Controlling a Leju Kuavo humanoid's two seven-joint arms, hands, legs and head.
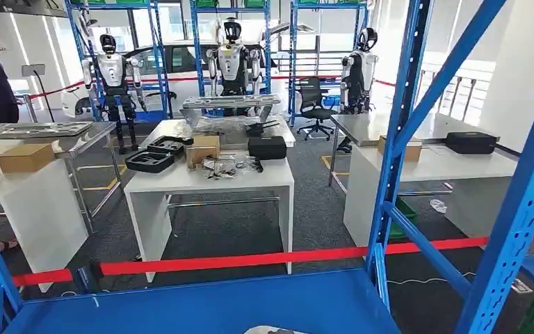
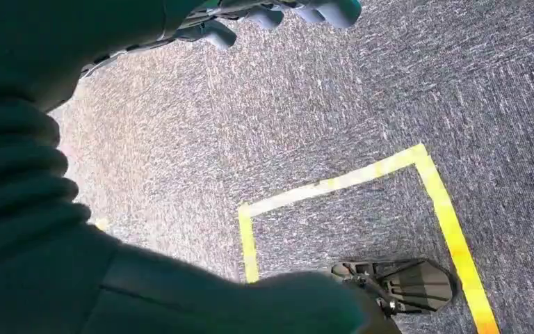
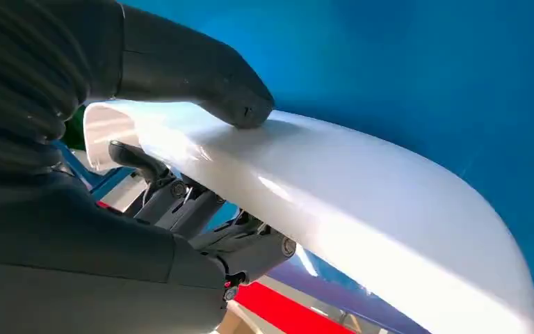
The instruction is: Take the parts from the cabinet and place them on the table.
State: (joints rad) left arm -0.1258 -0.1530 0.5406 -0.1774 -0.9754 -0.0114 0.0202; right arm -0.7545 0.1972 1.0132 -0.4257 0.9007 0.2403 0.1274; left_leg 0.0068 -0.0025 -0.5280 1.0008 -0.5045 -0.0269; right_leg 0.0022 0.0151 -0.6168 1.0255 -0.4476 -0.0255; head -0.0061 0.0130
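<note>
The left hand (image 2: 278,14) hung over grey carpet (image 2: 320,104) with yellow tape (image 2: 334,184), fingers loosely curled on nothing; whether fully together I cannot tell. The right hand (image 3: 201,139) clamped a white curved part (image 3: 361,209), thumb on top and fingers beneath, just above the blue shelf (image 1: 201,306); in the head view a sliver of the part showed at 6 o'clock. The shell looked smooth, so it could slip from the grip or strike the blue upright (image 1: 403,132) at 3 o'clock on withdrawal. A red tape (image 1: 236,261) crossed ahead; beyond it, at 11 o'clock, stood a white worktop (image 1: 181,182) with boxes, and parked robots (image 1: 231,59) at 12.
</note>
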